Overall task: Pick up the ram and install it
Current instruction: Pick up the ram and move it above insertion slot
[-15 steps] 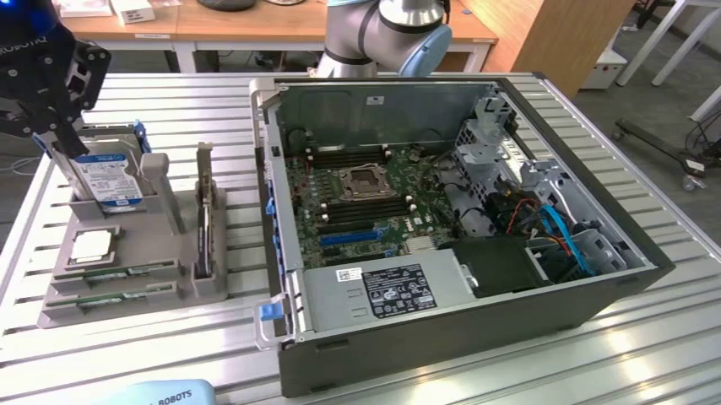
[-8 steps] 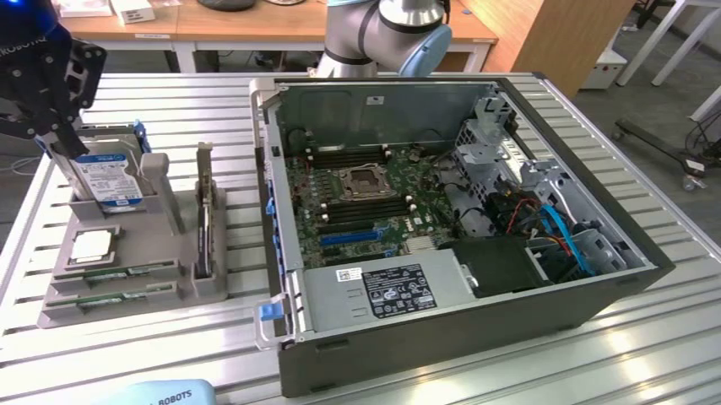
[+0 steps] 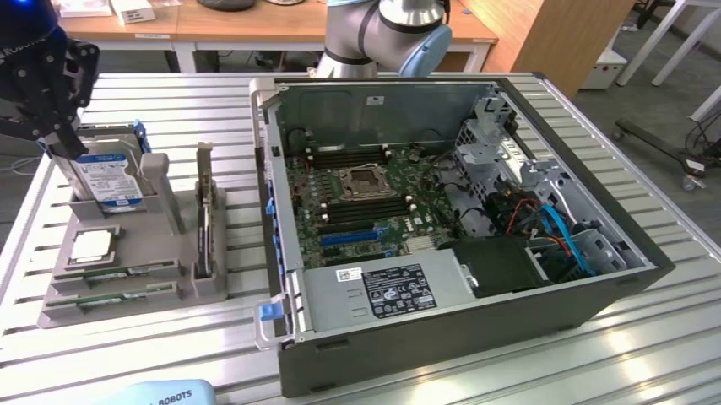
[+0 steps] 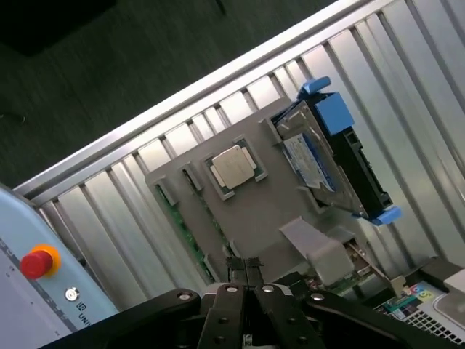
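Note:
Two ram sticks lie flat in slots at the front of a grey holder (image 3: 135,287): one ram stick (image 3: 113,274) sits just behind the other ram stick (image 3: 107,297). In the wrist view a ram stick (image 4: 185,233) shows as a green strip along the edge of the holder (image 4: 261,218). My gripper (image 3: 66,148) hangs high over the holder, nearer the ram than the hard drive (image 3: 110,179). Its fingertips (image 4: 243,267) are pressed together with nothing between them.
The holder also carries a silver CPU (image 3: 93,245), an upright card (image 3: 203,221) and the hard drive in its blue bracket (image 4: 330,145). An open computer case (image 3: 451,211) with its motherboard (image 3: 360,202) stands at the exterior view's right. A red stop button (image 4: 36,262) sits on a pale box.

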Tool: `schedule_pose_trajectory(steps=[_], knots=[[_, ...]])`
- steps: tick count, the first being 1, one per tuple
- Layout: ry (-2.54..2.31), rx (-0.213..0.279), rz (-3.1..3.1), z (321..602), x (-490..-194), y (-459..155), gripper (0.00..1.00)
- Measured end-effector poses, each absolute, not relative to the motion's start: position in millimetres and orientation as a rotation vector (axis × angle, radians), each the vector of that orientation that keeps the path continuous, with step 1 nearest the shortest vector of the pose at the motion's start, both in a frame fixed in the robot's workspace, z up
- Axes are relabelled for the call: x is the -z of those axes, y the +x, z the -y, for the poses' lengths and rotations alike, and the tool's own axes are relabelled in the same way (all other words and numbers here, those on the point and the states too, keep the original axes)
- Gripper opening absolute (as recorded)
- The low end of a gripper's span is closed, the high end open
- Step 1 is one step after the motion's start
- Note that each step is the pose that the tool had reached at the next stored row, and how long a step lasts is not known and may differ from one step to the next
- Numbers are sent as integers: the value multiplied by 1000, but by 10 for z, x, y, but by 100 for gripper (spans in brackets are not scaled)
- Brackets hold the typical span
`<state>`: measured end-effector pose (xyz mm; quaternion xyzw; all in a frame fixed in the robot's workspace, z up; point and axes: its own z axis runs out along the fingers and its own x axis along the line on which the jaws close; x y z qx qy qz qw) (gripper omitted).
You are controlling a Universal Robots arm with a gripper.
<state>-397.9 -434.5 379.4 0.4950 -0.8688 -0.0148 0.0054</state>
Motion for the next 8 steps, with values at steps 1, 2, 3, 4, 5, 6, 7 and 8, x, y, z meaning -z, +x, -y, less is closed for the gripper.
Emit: schedule_pose_trajectory(steps=[1,2,3,4,5,6,7,8], knots=[[1573,46,2706,4345,-3794,-3980,10],[1597,46,2691,4345,-3793,-3980,10],[1621,46,2676,4344,-3792,-3980,10],[1644,46,2661,4344,-3792,-3980,10],[1670,45,2644,4345,-3791,-3980,10],[1693,45,2628,4344,-3790,-3980,10],[1717,45,2613,4345,-3790,-3980,10],[1740,45,2597,4344,-3789,-3980,10]])
